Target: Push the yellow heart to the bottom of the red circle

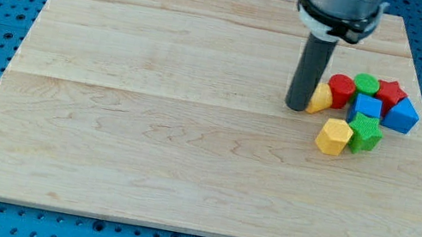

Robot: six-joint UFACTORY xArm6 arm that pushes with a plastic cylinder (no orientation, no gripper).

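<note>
Item, nearest the view's bottom: yellow hexagon (333, 137), touching the green star (365, 133) on its right.

Item: blue square block (367, 108), above the green star; blue block (402, 116) at the cluster's right edge, shape unclear.

Item: our tool, a plain rod with nothing to open or close; my tip (295, 108) rests on the counter (146, 142), touching the left side of the yellow heart (321, 98), which it partly hides.

Item: yellow heart, pressed against the left side of the red circle (340, 90), not yet below it.

Item, farthest: green cylinder (366, 83) and red star (391, 92), behind the blue blocks.

Handling note: we judge pushing rightward from here would only jam the heart into the circle. Better to bring the tip round above the heart and push it towards the view's bottom and slightly right, in short strokes, watching that the yellow hexagon is not shoved aside.
</note>
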